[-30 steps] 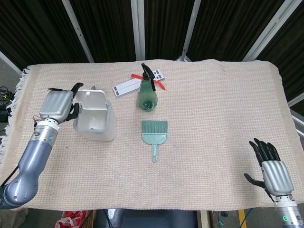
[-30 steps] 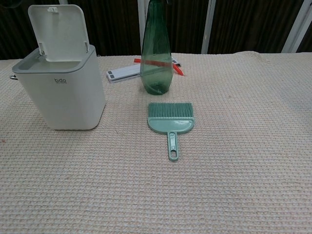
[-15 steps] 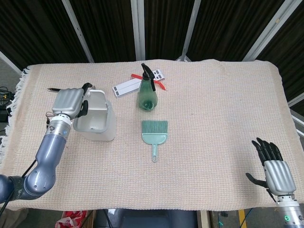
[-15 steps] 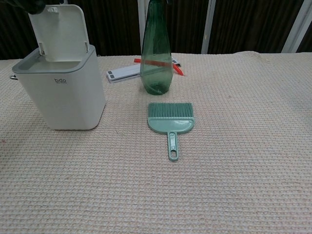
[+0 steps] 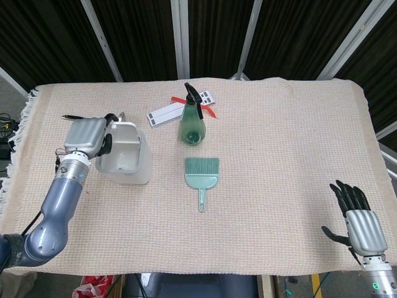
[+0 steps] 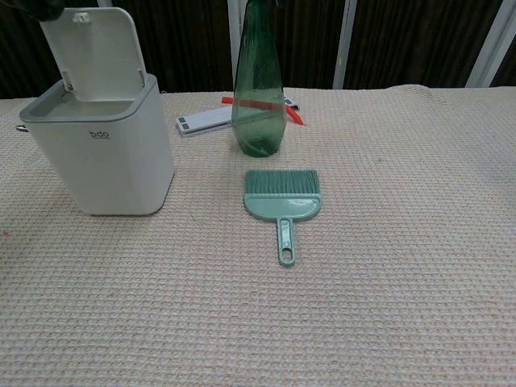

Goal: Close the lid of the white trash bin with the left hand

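The white trash bin [image 5: 144, 162] stands on the left of the cloth, and in the chest view the bin [image 6: 105, 161] fills the left side. Its lid [image 5: 128, 133] is raised on the rear hinge; the chest view shows the lid [image 6: 97, 52] nearly upright. My left hand [image 5: 87, 136] is at the bin's back left, its dark fingers at the lid's top edge. Those fingertips [image 6: 36, 8] show in the chest view's top left corner. It holds nothing. My right hand [image 5: 360, 220] hovers at the near right, fingers spread, empty.
A green spray bottle [image 5: 191, 121] stands right of the bin, with white cards [image 5: 164, 115] and a red item behind it. A green hand brush [image 5: 201, 174] lies in front of the bottle. The cloth's fringed left edge [image 5: 22, 115] is near my left arm.
My left hand has moved right, up to the back of the lid, and the lid has tipped slightly forward. The right hand has kept its height.
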Tool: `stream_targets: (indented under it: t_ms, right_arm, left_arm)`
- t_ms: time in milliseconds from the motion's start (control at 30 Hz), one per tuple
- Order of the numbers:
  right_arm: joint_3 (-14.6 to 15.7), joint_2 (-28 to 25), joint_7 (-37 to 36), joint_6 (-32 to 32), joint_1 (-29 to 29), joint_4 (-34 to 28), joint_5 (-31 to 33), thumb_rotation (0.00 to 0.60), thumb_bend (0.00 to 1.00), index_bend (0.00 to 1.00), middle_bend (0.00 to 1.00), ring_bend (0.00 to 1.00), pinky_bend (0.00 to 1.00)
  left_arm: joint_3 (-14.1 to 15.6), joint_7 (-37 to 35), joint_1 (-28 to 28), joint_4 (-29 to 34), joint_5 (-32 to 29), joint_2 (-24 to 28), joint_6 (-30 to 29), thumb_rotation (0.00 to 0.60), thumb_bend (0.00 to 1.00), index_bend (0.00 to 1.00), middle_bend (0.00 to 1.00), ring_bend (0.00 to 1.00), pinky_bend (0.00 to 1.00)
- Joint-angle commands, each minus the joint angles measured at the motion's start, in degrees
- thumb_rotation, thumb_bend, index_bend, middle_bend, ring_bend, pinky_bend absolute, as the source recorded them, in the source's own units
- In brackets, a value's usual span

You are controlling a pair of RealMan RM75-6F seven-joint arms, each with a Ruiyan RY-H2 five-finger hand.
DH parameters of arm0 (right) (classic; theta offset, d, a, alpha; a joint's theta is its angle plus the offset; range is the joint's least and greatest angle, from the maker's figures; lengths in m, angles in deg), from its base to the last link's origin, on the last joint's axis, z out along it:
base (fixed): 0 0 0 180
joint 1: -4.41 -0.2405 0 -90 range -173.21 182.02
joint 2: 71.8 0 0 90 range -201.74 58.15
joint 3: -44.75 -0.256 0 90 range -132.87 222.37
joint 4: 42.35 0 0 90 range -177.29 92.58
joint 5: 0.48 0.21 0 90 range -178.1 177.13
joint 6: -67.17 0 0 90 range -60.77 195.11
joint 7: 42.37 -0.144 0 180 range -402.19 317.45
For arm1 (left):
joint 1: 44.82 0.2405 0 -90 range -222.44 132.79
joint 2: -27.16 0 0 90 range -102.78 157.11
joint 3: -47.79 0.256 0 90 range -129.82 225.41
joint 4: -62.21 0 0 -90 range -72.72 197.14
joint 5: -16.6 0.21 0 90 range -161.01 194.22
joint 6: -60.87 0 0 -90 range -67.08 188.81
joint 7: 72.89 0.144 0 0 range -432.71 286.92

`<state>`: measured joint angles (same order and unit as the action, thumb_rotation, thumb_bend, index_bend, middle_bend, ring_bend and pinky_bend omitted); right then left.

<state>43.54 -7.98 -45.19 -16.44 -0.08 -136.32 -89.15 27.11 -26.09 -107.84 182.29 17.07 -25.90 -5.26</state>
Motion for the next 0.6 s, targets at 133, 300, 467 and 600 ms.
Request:
stream_targets:
  t_ms: [133,300,467,600]
  right_arm:
    - [0.04,-0.03,-0.12,-0.02,0.03,-0.1,-0.09,0.6,0.21,0.0,0.0,0.0,0.0]
    - [0.01,0.02,-0.18,-0.3,0.12,-0.05,-0.27,0.6,0.21,0.0,0.0,0.0,0.0]
    - [0.02,0.05,-0.28,-0.08,0.1,-0.04,-0.09,0.6,0.21,0.0,0.0,0.0,0.0]
    - [-0.03,0.01,-0.44,0.08,0.08,-0.19,0.14,0.6,0.21,0.0,0.0,0.0,0.0]
  left_arm:
    - [1.4,1.48,-0.42,2.52,-3.04,3.28,2.18,0.6,0.67,0.25,1.0,0.93,1.0]
    - [3.13,1.29,0.03,4.32,-2.33,4.66,3.26,0.6,0.67,0.25,1.0,0.93,1.0]
    - [4.0,0.93,0.25,6.41,-1.95,6.57,4.02,0.6,0.67,0.25,1.0,0.93,1.0]
    - [5.09,1.21,0.32,8.57,-3.03,9.19,6.12,0.6,0.67,0.25,1.0,0.93,1.0]
